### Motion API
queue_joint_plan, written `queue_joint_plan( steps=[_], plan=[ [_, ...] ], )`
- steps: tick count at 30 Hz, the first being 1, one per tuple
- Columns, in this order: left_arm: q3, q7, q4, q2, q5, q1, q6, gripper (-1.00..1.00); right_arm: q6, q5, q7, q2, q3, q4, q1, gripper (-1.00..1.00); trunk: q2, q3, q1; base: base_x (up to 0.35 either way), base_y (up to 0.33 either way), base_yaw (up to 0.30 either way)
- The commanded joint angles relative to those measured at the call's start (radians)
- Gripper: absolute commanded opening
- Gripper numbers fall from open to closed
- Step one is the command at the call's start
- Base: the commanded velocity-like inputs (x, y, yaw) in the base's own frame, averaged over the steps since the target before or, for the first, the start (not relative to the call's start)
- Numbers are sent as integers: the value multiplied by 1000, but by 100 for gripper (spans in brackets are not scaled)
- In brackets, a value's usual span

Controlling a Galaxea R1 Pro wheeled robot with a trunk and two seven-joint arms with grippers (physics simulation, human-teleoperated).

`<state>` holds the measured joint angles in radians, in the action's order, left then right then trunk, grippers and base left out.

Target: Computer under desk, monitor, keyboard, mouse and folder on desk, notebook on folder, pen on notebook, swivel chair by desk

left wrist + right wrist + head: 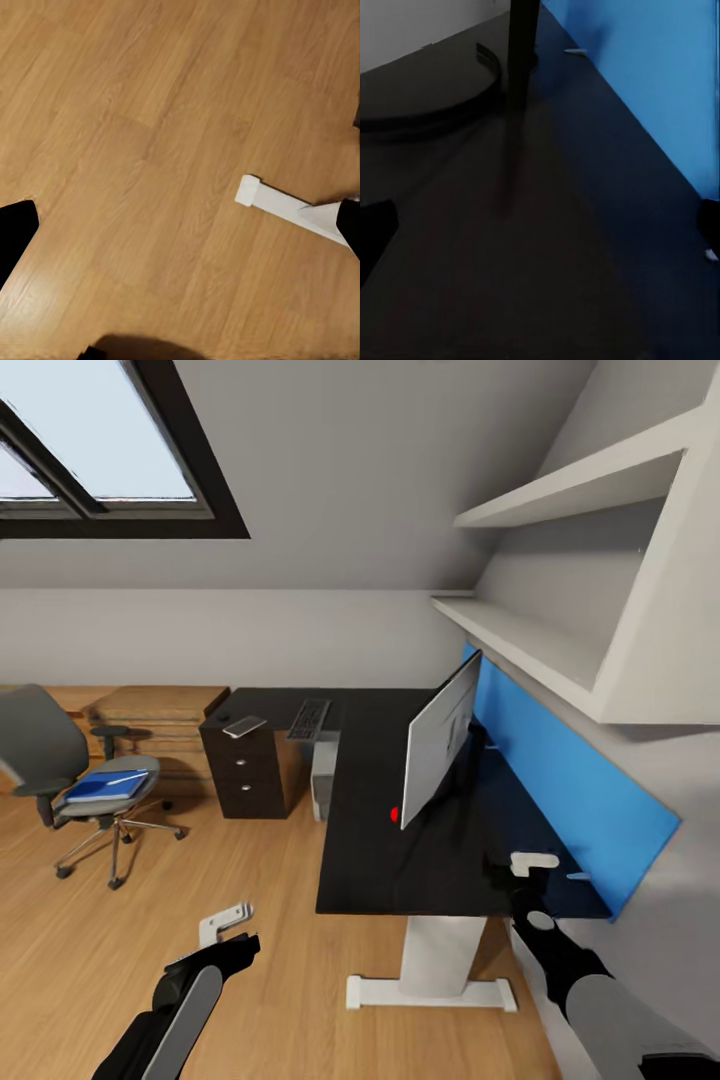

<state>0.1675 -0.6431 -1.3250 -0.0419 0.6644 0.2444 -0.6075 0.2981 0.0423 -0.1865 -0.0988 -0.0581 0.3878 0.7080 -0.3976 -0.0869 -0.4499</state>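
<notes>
Desk [370, 840] top glossy black, legs white, drawers black with silver knobs; panel [560, 780] behind it bright blue; monitor [440, 745] screen pale grey; folder [105, 787] bright blue; swivel chair [40, 745] grey upholstery, chrome base; floor [240, 900] light wood planks; shelves [580, 560] white.

No readable text, labels, brands or numbers anywhere. Wide flat black monitor [440, 735] shows a blank pale face; slim grey keyboard [310, 719] keys too small to read.
</notes>
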Motion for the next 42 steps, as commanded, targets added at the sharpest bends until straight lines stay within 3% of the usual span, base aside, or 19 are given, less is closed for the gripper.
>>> queue_joint_plan(
  steps=[1, 3, 8, 12, 14, 16, 17, 18, 25, 26, 27, 28, 29, 31, 42],
  plan=[
    [3, -10, 0, -1, 9, 1, -1, 100, 18, 4, -6, 0, -6, -1, -7, 100, -2, -2, 0, -333, 8, 0],
    [4, -10, 5, 0, 8, 1, 0, 100, 67, 5, -7, 5, -6, 3, -47, 100, -2, -2, 0, -234, 4, 0],
    [4, -9, 21, 0, 7, 1, 1, 100, 103, 4, -9, 30, -5, 57, -138, 100, -2, -2, 0, -82, 1, 0],
    [4, -9, 41, -1, 6, 1, 3, 100, 218, 2, -17, 62, -6, 177, -346, 100, -2, -2, 0, -14, 0, 0],
    [4, -8, 60, -1, 7, 1, 4, 100, 274, 1, -19, 75, -6, 201, -421, 100, -2, -2, 0, -4, 0, 0],
    [4, -7, 87, -1, 7, 1, 9, 100, 307, 0, -21, 81, -5, 209, -459, 100, -2, -2, 0, -2, 0, 0],
    [4, -5, 121, -1, 5, 1, 26, 100, 334, 0, -23, 85, -5, 209, -486, 100, -2, -2, 0, -1, 0, 0],
    [5, 5, 189, -1, 5, 1, 85, 100, 367, 0, -24, 88, -4, 168, -515, 100, -2, -2, 0, 0, 0, 0],
    [10, 31, 462, 0, -1, -2, 280, 100, 467, 0, -25, 92, -7, -14, -533, 100, -2, -2, 0, -34, 25, 0],
    [47, 164, 670, -1, -5, -2, 437, 100, 481, 3, -22, 94, -10, -78, -534, 100, -2, -2, 0, -233, 207, 0],
    [55, 180, 693, -2, -5, -2, 455, 100, 481, 3, -21, 94, -11, -83, -534, 100, -2, -2, 0, -237, 213, 0],
    [90, 237, 790, -2, -6, -2, 532, 100, 482, 7, -21, 99, -10, -95, -535, 100, -2, -2, 0, -237, 244, 0],
    [113, 258, 829, -1, -6, -2, 562, 100, 482, 9, -24, 117, -9, -98, -535, 100, -2, -2, 0, -233, 257, 0],
    [133, 271, 854, -1, -6, -2, 581, 100, 480, 7, -26, 134, -7, -101, -535, 100, -2, -2, 0, -209, 274, 0],
    [138, 273, 862, 0, -5, -2, 587, 100, 481, 7, -25, 136, -5, -123, -535, 100, -2, -2, 0, 63, 303, 0]
  ],
)
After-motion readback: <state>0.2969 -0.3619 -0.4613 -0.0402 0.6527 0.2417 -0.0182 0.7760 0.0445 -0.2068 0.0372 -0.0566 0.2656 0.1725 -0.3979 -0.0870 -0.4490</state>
